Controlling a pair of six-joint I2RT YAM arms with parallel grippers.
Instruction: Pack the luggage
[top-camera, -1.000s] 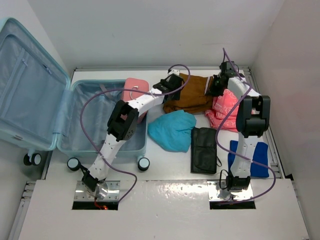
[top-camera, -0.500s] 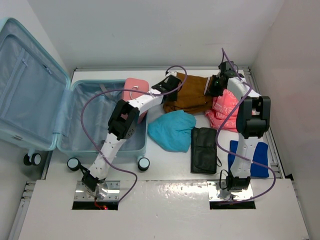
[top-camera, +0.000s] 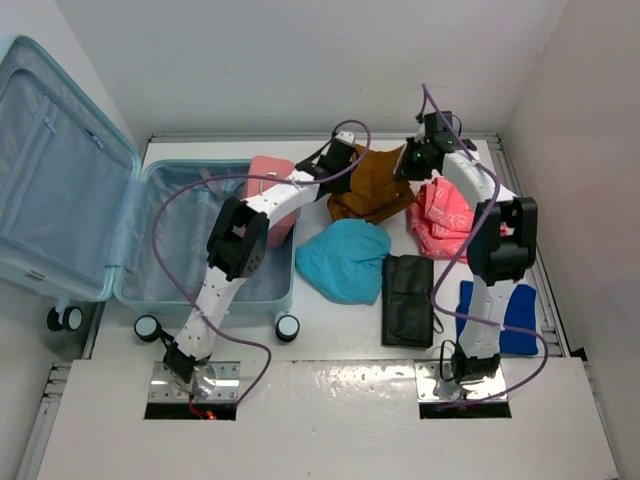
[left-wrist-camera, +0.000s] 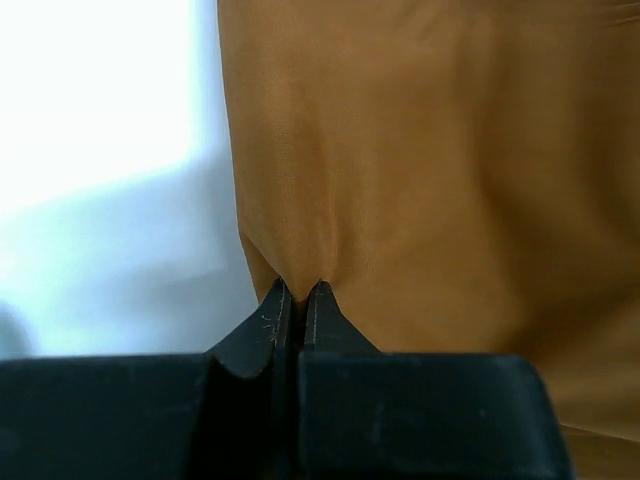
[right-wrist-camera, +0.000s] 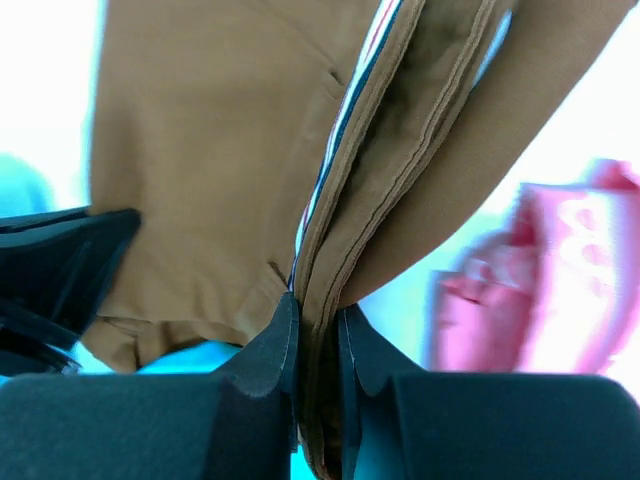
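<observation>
While in both tools (left-wrist-camera: 297, 288) (right-wrist-camera: 316, 305), brown garment (top-camera: 377, 192).

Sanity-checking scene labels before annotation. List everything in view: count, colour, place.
pale aqua-blue ribbed hard-shell suitcase: 1, aqua-blue, open at the table's left, lid raised
small pink hard case: 1, pink, at the suitcase's far right corner
brown fabric garment: 1, brown, far centre, pinched by both grippers
teal cloth garment: 1, teal, table centre, right of the suitcase
black folded fabric pouch: 1, black, right of the teal garment
coral-pink patterned garment: 1, coral-pink, far right, beside the brown garment
blue folded cloth: 1, blue, near right, partly behind the right arm
white table: 1, white, under everything
purple cables: 2, purple, one along each arm
left gripper: 1, black, shut on the brown garment's edge
right gripper: 1, black, shut on the brown garment's folded seam
</observation>
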